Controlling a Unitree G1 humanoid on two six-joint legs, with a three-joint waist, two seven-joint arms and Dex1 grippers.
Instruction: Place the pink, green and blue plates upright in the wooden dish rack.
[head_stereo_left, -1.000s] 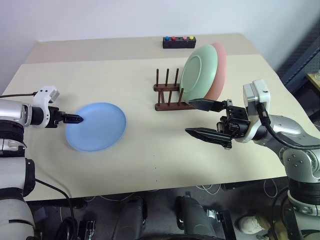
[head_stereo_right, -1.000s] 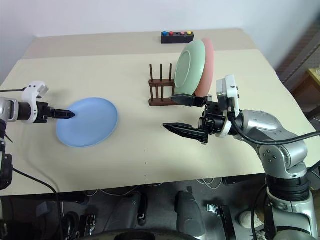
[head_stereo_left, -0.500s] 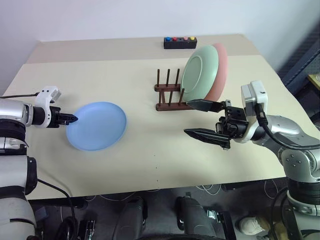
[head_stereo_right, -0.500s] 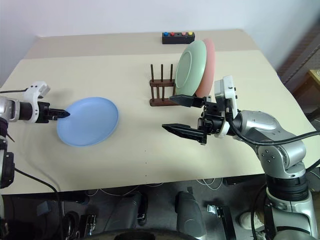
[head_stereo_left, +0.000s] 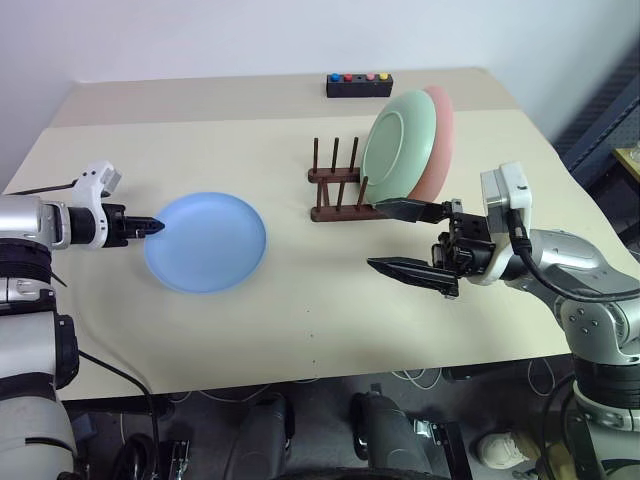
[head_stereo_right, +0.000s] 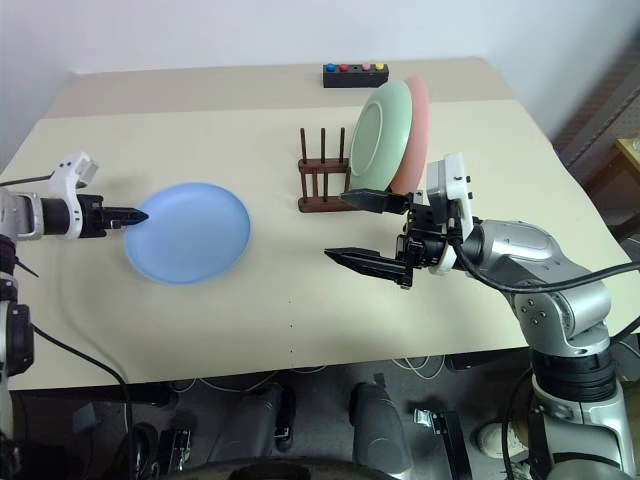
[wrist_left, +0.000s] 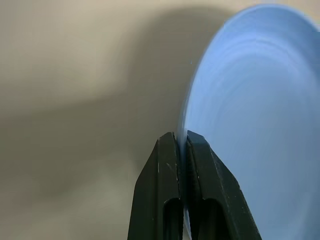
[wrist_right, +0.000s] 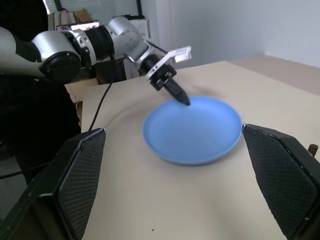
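The left gripper (head_stereo_left: 150, 226) is pinched on the near rim of the blue plate (head_stereo_left: 206, 242), which reaches away from its fingertips toward the rack (head_stereo_left: 335, 183); whether the far edge rests on the table (head_stereo_left: 300, 300) I cannot tell. So thin an edge-hold could let the plate pivot or slip out once it is raised. Past the plate, the rack stands well apart from that gripper, three peg pairs free on the side facing it; the green plate (head_stereo_left: 397, 137) and pink plate (head_stereo_left: 442, 130) stand upright at the far end. A swinging plate might knock them. The right gripper (head_stereo_left: 404, 239) is spread wide, empty, just in front of the rack, and could obstruct the approach
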